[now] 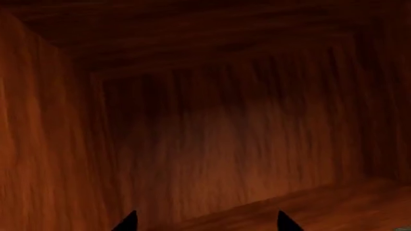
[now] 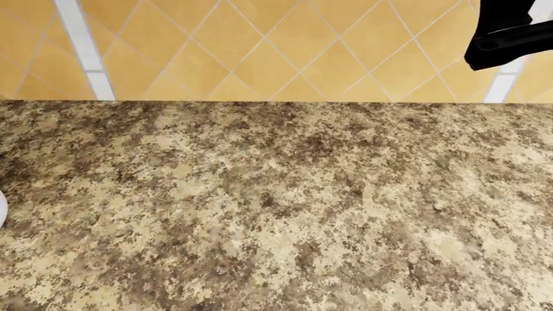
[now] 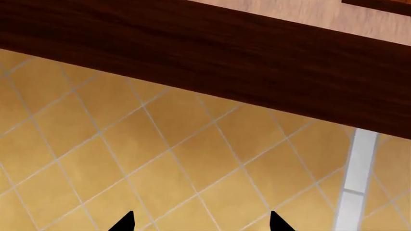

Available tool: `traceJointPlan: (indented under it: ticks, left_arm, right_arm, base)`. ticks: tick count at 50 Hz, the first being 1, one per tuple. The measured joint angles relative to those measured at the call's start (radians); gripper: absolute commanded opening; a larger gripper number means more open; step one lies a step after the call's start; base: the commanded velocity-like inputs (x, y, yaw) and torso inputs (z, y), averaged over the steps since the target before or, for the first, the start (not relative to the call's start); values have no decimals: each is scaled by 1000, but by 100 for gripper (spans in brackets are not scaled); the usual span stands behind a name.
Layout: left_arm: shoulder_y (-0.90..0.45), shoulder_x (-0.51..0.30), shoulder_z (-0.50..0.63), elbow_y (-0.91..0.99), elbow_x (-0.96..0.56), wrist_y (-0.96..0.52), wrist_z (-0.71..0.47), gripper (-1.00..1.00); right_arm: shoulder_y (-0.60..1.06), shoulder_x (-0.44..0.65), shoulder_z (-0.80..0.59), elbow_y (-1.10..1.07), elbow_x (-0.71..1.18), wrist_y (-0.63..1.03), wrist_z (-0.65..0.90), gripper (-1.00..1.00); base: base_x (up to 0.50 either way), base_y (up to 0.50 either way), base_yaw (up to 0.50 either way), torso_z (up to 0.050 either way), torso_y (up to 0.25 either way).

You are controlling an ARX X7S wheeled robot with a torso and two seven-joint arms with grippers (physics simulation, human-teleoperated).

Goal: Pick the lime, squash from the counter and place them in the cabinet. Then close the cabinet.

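Neither the lime nor the squash shows in any view. The speckled beige-and-brown counter (image 2: 276,214) fills the head view and bears no fruit there. My left gripper (image 1: 209,223) is open inside the cabinet (image 1: 224,144), facing its reddish wooden back wall, with nothing between its dark fingertips (image 1: 130,221). My right gripper (image 3: 201,222) is also open and holds nothing. It points at the yellow tiled wall just below the cabinet's dark wooden bottom edge (image 3: 224,57). A black part of an arm (image 2: 509,32) shows at the head view's top right.
A yellow diamond-tiled wall (image 2: 259,52) with white vertical strips (image 2: 82,45) rises behind the counter. A sliver of something white (image 2: 2,208) sits at the counter's left edge. The cabinet's side wall (image 1: 38,144) and floor (image 1: 334,207) enclose the left gripper.
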Motion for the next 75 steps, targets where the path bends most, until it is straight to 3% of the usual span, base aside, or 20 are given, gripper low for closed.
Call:
traceJointPlan:
  ticks: [23, 55, 75]
  left_arm:
    - [22, -6, -65, 63, 52, 77, 13, 100]
    - [421, -67, -141, 977, -84, -208, -30, 100]
    - [651, -84, -250, 1410, -225, -301, 5, 100]
  right_arm:
    - [6, 4, -7, 1, 12, -2, 10, 100]
    - [32, 13, -27, 12, 21, -9, 18, 100]
    - [38, 14, -37, 16, 23, -22, 23, 100]
  base:
    - [0, 0, 0, 0, 0]
    - [0, 0, 0, 0, 0]
    - [0, 0, 0, 0, 0]
